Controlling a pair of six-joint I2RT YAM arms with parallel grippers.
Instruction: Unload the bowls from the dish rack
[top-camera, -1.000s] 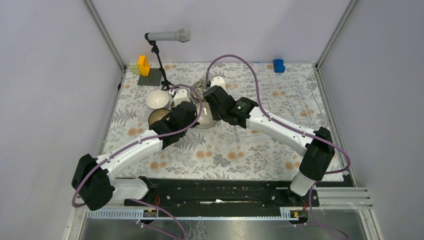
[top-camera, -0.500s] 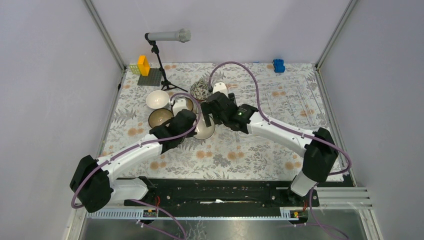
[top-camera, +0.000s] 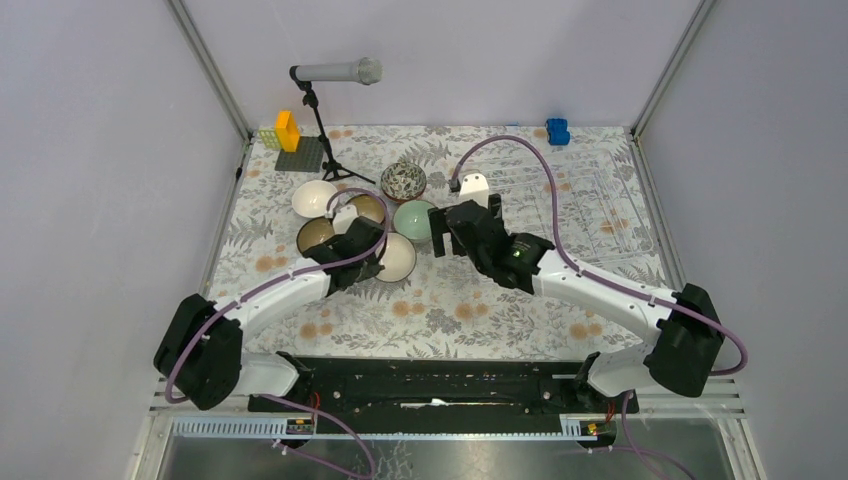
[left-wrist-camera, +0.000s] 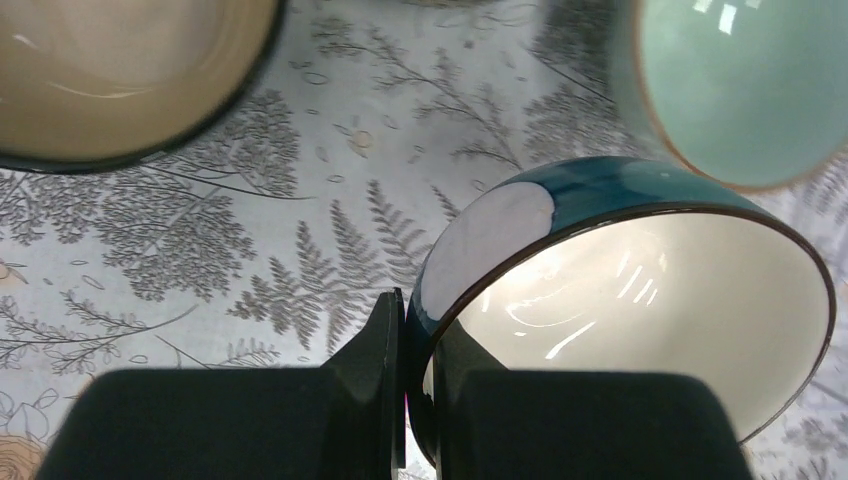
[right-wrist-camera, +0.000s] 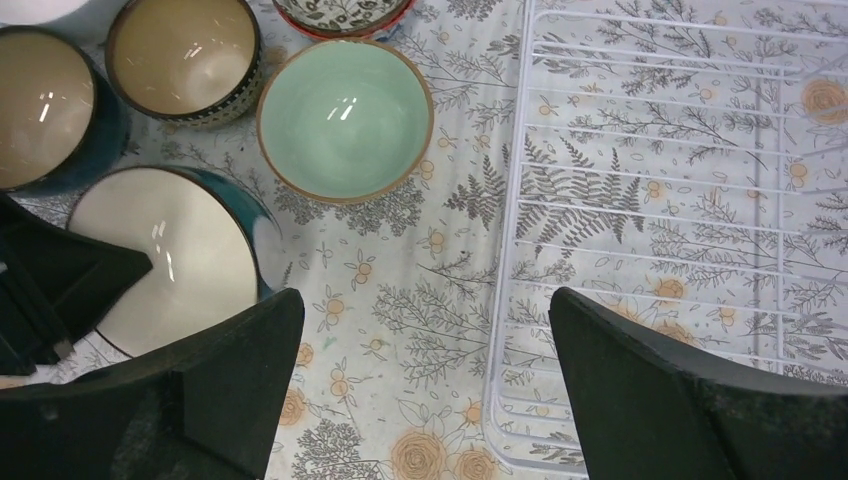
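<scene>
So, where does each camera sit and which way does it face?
Top: above and behind, facing down at the table; both arms show.
Left wrist: low, facing the teal bowl pinched by the left tool.
Right wrist: facing down at bowls and rack; the open right tool shows.
Both wrist views share the green bowl.

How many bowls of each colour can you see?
white bowl: 1
bowls tan inside: 2
mint green bowl: 1
grey floral bowl: 1
teal bowl, white inside: 1
Total: 6 bowls
</scene>
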